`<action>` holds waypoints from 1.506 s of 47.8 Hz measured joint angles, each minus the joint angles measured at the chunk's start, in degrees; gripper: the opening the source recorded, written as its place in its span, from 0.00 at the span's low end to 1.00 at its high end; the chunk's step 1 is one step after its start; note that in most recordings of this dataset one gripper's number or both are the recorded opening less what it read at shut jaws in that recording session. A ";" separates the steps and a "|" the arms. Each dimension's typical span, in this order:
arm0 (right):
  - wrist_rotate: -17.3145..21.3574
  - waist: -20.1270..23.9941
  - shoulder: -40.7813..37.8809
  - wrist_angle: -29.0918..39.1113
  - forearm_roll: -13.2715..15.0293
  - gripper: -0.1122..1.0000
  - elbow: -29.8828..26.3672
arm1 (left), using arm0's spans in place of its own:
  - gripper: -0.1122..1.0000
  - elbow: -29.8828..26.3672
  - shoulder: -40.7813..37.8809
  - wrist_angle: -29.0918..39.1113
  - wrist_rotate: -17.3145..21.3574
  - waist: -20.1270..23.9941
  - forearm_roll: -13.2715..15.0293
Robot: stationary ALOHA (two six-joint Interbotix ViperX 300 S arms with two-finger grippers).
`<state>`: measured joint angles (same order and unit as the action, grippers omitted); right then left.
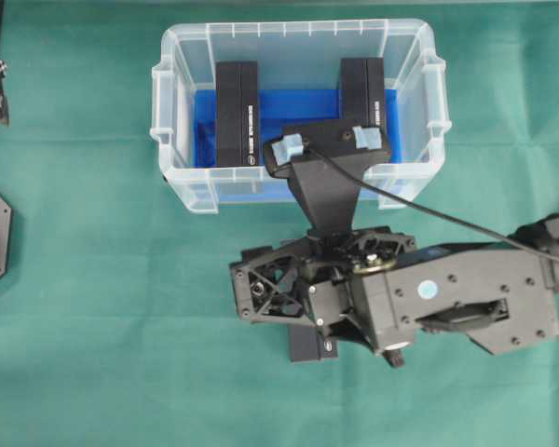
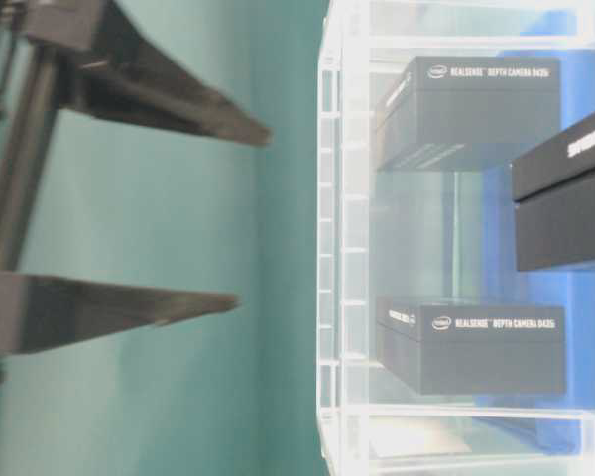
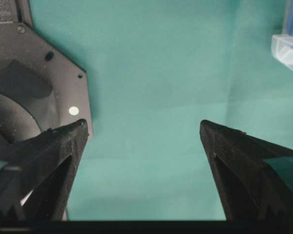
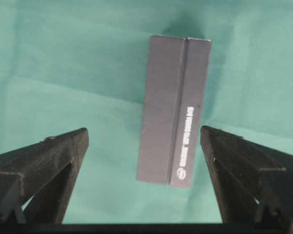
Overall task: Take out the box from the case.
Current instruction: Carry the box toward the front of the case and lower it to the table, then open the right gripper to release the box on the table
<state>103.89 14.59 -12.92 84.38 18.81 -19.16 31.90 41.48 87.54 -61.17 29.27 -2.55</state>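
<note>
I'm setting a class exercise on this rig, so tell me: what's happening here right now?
The robot is emptying dark boxes from the clear case. One box already lies on the green cloth outside it, below the right gripper, whose jaws stand open and touch nothing. Two more boxes, one on the left and one on the right, remain upright in the case. The left gripper is open over bare cloth, away from the case.

Two dark boxes (image 2: 481, 99) (image 2: 476, 347) inside the case (image 2: 342, 248) each read "REALSENSE DEPTH CAMERA D435i" beside an Intel logo. Print on other boxes is illegible
</note>
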 measured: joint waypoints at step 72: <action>9.23 9.32 30.85 9.58 -5.36 0.94 30.59 | 0.97 0.09 0.88 0.00 -0.09 0.00 0.09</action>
<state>113.12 23.91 17.93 93.96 13.45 11.43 31.99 42.36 87.54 -61.26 29.27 -2.46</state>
